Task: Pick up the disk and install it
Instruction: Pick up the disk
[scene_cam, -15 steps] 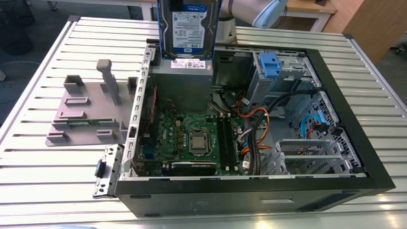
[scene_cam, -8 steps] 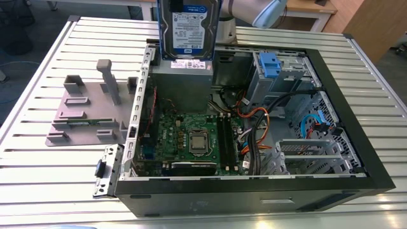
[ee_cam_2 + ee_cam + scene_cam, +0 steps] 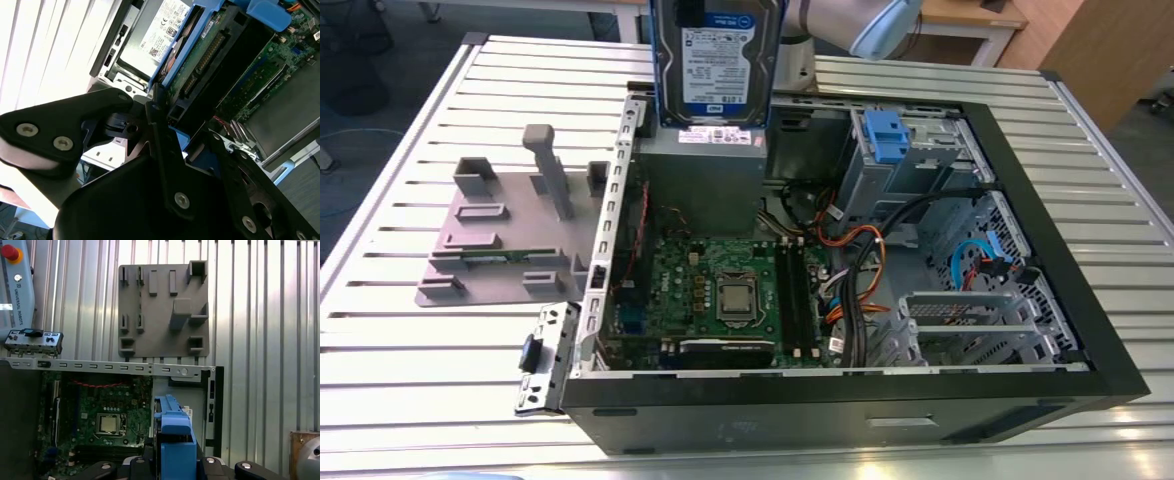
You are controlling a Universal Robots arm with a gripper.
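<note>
The disk (image 3: 714,60), a silver-grey drive with a white and blue label in a blue bracket, hangs upright in the air above the back of the open computer case (image 3: 1067,250). In the second wrist view my gripper (image 3: 182,135) is shut on the disk (image 3: 210,55), black fingers (image 3: 157,125) pressing on the blue bracket, the green circuit side showing. The first wrist view looks down the disk's blue edge (image 3: 175,440) between my gripper's fingers (image 3: 172,467), above the case.
Inside the case lie a motherboard (image 3: 720,290), a grey metal box with a white sticker (image 3: 707,180), orange and black cables (image 3: 854,260), and a drive bay with a blue clip (image 3: 887,135). A grey fixture plate (image 3: 507,235) sits on the slatted table at the exterior view's left.
</note>
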